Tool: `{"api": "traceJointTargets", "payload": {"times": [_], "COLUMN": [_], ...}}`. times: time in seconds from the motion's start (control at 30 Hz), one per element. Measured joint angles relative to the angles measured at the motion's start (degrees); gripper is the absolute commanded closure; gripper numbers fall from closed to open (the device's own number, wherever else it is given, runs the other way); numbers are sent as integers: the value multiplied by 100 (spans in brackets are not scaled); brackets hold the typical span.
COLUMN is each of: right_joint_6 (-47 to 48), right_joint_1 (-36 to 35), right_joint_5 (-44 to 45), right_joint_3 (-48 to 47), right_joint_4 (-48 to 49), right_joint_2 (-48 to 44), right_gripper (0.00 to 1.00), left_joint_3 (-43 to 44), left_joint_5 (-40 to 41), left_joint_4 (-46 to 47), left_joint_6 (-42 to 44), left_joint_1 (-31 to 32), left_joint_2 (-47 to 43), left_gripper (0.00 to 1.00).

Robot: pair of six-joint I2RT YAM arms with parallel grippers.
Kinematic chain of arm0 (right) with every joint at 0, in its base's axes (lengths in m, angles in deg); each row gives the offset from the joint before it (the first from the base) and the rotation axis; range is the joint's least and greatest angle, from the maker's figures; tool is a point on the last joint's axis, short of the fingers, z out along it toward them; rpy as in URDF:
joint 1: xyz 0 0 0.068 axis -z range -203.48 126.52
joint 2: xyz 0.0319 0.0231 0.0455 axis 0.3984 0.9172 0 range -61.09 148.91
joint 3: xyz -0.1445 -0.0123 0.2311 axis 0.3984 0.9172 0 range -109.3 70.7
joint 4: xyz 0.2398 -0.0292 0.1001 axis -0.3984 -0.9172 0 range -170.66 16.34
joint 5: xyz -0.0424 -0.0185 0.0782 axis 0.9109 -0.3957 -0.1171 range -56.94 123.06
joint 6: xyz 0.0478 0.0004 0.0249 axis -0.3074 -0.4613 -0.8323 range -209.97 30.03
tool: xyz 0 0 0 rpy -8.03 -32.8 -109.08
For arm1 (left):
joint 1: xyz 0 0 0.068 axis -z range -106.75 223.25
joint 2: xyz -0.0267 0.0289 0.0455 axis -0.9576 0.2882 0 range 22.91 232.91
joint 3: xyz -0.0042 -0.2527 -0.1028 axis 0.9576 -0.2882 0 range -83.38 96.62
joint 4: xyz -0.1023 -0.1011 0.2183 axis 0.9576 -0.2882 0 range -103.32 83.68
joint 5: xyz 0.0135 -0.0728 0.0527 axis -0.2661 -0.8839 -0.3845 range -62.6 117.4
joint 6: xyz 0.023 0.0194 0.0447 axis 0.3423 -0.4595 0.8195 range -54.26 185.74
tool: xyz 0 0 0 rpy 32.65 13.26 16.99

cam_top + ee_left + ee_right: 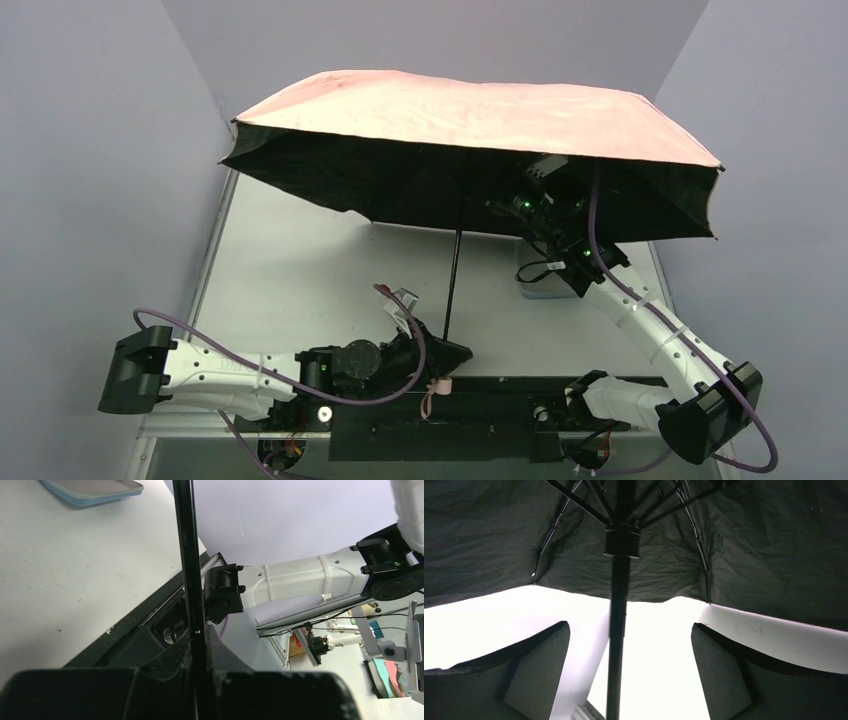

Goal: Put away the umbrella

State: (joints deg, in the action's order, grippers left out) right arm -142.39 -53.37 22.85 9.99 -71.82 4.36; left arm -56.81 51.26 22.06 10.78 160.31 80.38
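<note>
Pink umbrella (470, 115) fully open, canopy spread over the far half of the table (300, 270). Shaft (453, 285) near upright. Left gripper (445, 350) pinches it low down, by the table's near edge, strap (432, 395) dangling below. Right gripper (630, 626) up under the canopy, fingers spread either side of the shaft, just below the runner (622, 541), touching nothing.

Step, as I read it: collapsing the canopy. Next move calls for closing on the runner and drawing it down.

Blue case (540, 290) toward the right edge. Plain grey walls (90, 150).

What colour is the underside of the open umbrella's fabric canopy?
The fabric canopy is black underneath, salmon-pink on top; clearest in the top external view.
</note>
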Motion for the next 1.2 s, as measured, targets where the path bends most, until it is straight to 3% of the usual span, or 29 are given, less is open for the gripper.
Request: {"api": "traceJointTargets", "payload": {"times": [0.4, 0.83, 1.07, 1.17, 1.2], "right_joint_6": [778, 946, 984, 1010, 1008], "right_joint_1": [-136, -214, -240, -240, -245], "right_joint_5": [1252, 1683, 1683, 1670, 1661], "right_joint_3": [-1768, -2538, -2651, -2662, -2697], "right_joint_4": [-1412, -2157, -2216, -2229, -2249], "right_joint_2": [680, 1445, 1502, 1515, 1537], "right_gripper": [36, 66, 69, 98, 100], "left_joint_3": [85, 85, 85, 85, 85], "left_joint_5": [13, 52, 87, 90, 94], "left_joint_4": [-52, -44, -31, -28, -28], "left_joint_6": [94, 96, 98, 94, 94], "left_joint_1": [0, -4, -11, -11, -13], "left_joint_2": [260, 275, 310, 321, 321], "left_gripper": [100, 100, 100, 100, 100]}}
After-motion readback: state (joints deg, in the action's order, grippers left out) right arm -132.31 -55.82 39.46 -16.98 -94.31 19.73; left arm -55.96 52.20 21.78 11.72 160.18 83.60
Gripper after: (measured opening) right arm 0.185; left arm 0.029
